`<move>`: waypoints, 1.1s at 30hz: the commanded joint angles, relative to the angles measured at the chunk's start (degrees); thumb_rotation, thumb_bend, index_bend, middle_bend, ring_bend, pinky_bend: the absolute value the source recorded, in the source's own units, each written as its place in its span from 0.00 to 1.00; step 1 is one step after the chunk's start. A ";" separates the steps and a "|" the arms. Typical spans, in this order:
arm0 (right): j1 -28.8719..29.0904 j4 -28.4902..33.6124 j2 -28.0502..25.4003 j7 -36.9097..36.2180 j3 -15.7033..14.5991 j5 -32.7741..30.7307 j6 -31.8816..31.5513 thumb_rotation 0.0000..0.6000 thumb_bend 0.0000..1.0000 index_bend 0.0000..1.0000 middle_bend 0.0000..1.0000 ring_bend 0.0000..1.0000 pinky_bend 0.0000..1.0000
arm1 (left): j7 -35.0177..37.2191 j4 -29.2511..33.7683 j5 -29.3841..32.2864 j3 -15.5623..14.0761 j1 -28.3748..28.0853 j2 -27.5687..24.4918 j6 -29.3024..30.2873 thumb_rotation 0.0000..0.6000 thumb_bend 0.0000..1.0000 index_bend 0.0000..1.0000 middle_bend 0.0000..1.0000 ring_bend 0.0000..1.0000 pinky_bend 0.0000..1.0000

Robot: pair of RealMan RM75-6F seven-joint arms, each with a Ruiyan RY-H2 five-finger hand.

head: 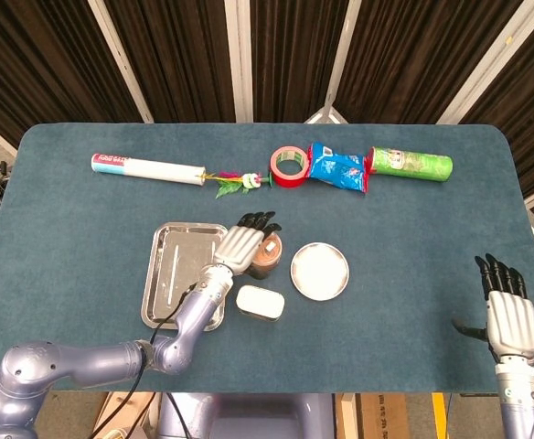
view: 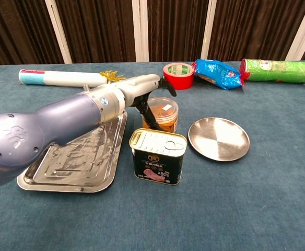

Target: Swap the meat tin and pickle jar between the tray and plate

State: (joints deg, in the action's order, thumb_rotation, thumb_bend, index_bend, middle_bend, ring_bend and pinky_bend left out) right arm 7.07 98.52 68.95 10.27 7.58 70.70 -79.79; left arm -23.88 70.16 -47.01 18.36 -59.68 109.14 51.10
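Note:
The pickle jar (head: pixel 270 256) (view: pixel 163 113) stands on the table between the steel tray (head: pixel 165 282) (view: pixel 69 164) and the round plate (head: pixel 319 272) (view: pixel 218 139). Just in front of it the meat tin (head: pixel 260 303) (view: pixel 157 156) also sits on the table. Both tray and plate hold nothing. My left hand (head: pixel 241 244) (view: pixel 143 90) lies low against the jar's left side, thumb by its wall and fingers spread over the lid's far edge; no firm grip shows. My right hand (head: pixel 509 313) hangs with fingers apart at the table's front right, holding nothing.
Along the back lie a white tube (head: pixel 146 168), a feather toy (head: pixel 235 182), a red tape roll (head: pixel 289 165) (view: pixel 179 75), a blue bag (head: pixel 337 167) (view: pixel 217 73) and a green canister (head: pixel 411 164) (view: pixel 278 70). My left forearm crosses the tray.

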 commanded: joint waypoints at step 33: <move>0.36 0.19 0.50 -0.81 -0.59 1.60 0.68 1.00 0.00 0.00 0.00 0.02 0.00 | 6.09 23.31 -16.22 -3.81 14.51 -20.81 15.57 1.00 0.50 0.39 0.34 0.32 0.46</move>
State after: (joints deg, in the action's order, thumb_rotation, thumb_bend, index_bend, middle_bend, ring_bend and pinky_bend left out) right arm 7.44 98.69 69.46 9.45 7.02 72.28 -79.09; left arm -19.97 85.96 -59.50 17.55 -50.83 96.12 63.06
